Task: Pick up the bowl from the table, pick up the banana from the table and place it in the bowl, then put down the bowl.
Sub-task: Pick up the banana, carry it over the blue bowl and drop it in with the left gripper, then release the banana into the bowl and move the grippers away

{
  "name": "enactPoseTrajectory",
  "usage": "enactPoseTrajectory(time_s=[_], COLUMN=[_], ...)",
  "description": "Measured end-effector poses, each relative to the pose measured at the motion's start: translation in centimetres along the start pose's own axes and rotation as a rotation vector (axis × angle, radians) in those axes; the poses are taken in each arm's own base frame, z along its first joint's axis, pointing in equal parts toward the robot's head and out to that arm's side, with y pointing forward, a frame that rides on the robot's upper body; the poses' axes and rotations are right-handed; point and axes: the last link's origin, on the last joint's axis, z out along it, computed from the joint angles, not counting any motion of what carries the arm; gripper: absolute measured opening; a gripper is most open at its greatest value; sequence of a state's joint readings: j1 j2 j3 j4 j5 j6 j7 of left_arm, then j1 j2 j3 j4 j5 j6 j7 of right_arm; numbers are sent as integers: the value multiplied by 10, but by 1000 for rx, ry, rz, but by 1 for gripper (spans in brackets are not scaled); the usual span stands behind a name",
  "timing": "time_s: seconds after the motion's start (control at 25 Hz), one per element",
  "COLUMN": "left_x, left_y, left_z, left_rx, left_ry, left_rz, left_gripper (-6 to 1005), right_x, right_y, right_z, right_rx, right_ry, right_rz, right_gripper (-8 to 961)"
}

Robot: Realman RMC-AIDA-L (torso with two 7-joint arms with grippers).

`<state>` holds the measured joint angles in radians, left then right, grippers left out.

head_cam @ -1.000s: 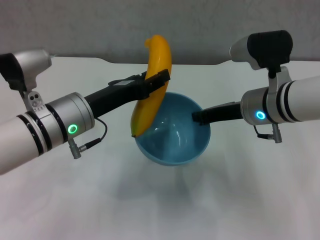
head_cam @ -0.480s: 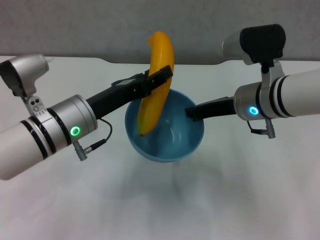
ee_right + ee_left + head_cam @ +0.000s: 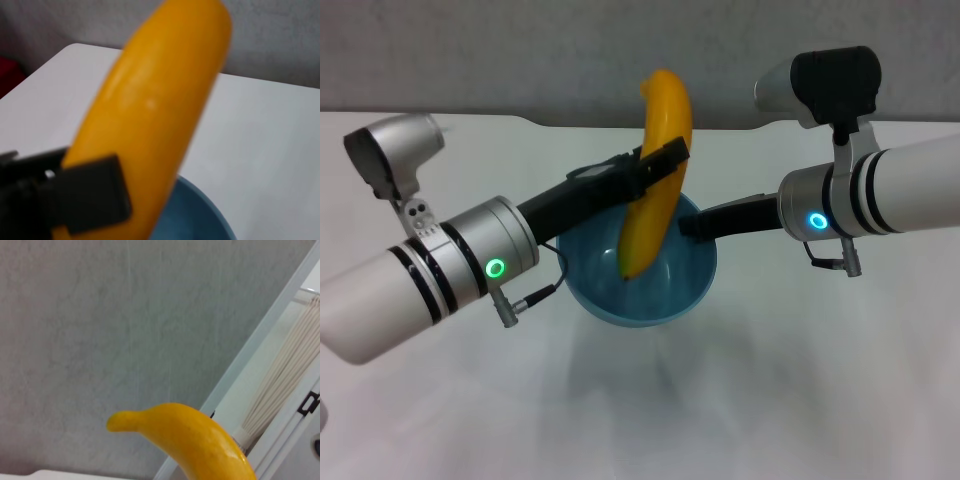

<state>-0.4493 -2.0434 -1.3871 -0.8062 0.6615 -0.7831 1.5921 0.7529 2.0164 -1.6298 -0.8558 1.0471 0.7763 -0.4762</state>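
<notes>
My left gripper (image 3: 658, 165) is shut on the yellow-orange banana (image 3: 657, 175) and holds it nearly upright, its lower end inside the light-blue bowl (image 3: 650, 290). My right gripper (image 3: 692, 226) is shut on the bowl's right rim and holds the bowl above the white table (image 3: 800, 380). The banana's upper end shows in the left wrist view (image 3: 195, 440). In the right wrist view the banana (image 3: 160, 110) fills the middle, with the left gripper's black finger (image 3: 90, 197) across it and the bowl's rim (image 3: 205, 212) below.
A grey wall (image 3: 520, 50) stands behind the table's far edge, which has a shallow notch (image 3: 570, 122). A white frame and blinds (image 3: 285, 380) show in the left wrist view.
The banana and my left gripper have moved right. My right gripper and the bowl have shifted left.
</notes>
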Motion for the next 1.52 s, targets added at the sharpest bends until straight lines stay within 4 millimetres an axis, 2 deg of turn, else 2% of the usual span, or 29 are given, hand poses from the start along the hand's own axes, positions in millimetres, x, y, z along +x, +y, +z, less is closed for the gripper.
enactPoseTrajectory(time_s=[0.36, 0.64, 0.76, 0.96, 1.52], left_x=[-9, -7, -7, -3, 9], left_y=[-8, -9, -9, -7, -13], left_z=[-3, -4, -5, -6, -17], left_rx=[29, 30, 29, 14, 29], left_ry=[-21, -14, -8, 8, 66], left_rz=[8, 19, 19, 16, 144], left_gripper=[514, 515, 730, 907, 899], right_x=[1, 2, 1, 4, 20], right_y=[-4, -8, -10, -14, -27], right_z=[-2, -3, -5, -5, -5], right_rx=[5, 9, 11, 19, 41], right_ry=[-4, -5, -8, -5, 35], right_rz=[16, 30, 37, 45, 89], right_gripper=[83, 85, 86, 87, 92])
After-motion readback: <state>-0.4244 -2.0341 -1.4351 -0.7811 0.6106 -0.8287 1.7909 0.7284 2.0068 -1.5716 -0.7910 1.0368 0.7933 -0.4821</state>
